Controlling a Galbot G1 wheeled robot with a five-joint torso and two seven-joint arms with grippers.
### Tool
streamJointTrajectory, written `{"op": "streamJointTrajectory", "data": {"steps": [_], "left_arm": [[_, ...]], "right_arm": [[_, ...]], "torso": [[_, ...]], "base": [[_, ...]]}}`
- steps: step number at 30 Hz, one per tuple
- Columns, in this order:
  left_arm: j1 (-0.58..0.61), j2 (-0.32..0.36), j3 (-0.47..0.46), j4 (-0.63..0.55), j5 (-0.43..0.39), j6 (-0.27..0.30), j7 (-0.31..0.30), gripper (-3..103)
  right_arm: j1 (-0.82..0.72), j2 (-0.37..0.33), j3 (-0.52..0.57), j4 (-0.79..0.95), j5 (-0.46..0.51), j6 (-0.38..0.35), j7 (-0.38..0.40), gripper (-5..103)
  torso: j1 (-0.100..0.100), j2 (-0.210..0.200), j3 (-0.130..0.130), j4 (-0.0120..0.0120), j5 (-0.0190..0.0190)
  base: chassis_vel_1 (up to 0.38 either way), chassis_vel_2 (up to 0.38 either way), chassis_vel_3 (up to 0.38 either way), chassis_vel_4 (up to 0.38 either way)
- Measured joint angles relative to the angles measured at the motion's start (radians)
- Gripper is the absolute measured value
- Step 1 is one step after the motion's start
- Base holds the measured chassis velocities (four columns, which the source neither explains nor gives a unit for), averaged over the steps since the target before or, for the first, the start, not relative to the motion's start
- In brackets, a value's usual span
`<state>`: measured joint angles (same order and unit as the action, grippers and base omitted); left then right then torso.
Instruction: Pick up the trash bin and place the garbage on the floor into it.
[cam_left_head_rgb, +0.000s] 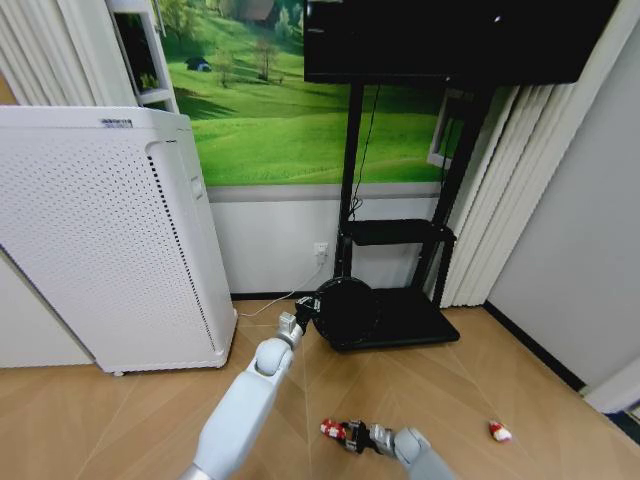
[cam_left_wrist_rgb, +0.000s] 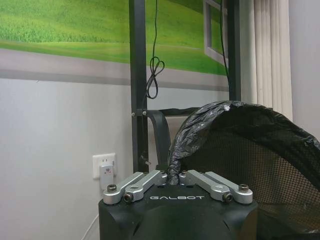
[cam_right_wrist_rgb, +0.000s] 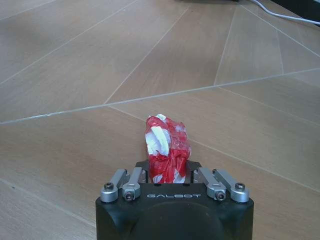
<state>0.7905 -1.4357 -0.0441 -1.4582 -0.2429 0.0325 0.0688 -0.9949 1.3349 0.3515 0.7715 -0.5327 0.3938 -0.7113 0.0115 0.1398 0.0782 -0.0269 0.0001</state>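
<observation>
In the head view my left gripper (cam_left_head_rgb: 303, 317) is shut on the left rim of the black trash bin (cam_left_head_rgb: 347, 312), which is held in front of the TV stand. The left wrist view shows the left gripper (cam_left_wrist_rgb: 173, 176) pinching the bin's black liner at the rim of the mesh trash bin (cam_left_wrist_rgb: 255, 150). Low over the floor (cam_left_head_rgb: 450, 390), my right gripper (cam_left_head_rgb: 358, 436) is shut on a piece of garbage, a red-and-white crumpled wrapper (cam_left_head_rgb: 333, 430). The right wrist view has the wrapper (cam_right_wrist_rgb: 167, 145) sticking out between the right gripper's (cam_right_wrist_rgb: 168, 176) fingers. A second red-and-white scrap (cam_left_head_rgb: 499, 431) lies on the floor to the right.
A tall white perforated appliance (cam_left_head_rgb: 100, 240) stands at the left. The black TV stand (cam_left_head_rgb: 400, 235) and its base (cam_left_head_rgb: 415, 320) sit against the wall behind the bin. A white cable (cam_left_head_rgb: 270, 305) runs from the wall outlet (cam_left_wrist_rgb: 104, 167). Curtains hang at the right.
</observation>
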Motion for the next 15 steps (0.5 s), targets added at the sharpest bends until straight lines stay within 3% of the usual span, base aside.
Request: {"op": "streamJointTrajectory", "data": {"steps": [7,15], "left_arm": [[0.000,-0.001,0.000,0.006,0.001,0.000,0.000,3],[0.016,0.000,-0.027,0.006,0.001,0.000,0.000,3]], "right_arm": [[-0.020,-0.009,0.019,0.033,0.028,0.001,0.000,37],[-0.077,-0.041,0.067,0.143,0.123,-0.004,-0.012,37]], "torso": [[0.000,0.000,0.000,0.0000,-0.0001],[0.000,0.000,0.000,0.0000,0.0001]], "base": [[0.000,0.000,0.000,0.000],[0.000,0.000,0.000,0.000]]}}
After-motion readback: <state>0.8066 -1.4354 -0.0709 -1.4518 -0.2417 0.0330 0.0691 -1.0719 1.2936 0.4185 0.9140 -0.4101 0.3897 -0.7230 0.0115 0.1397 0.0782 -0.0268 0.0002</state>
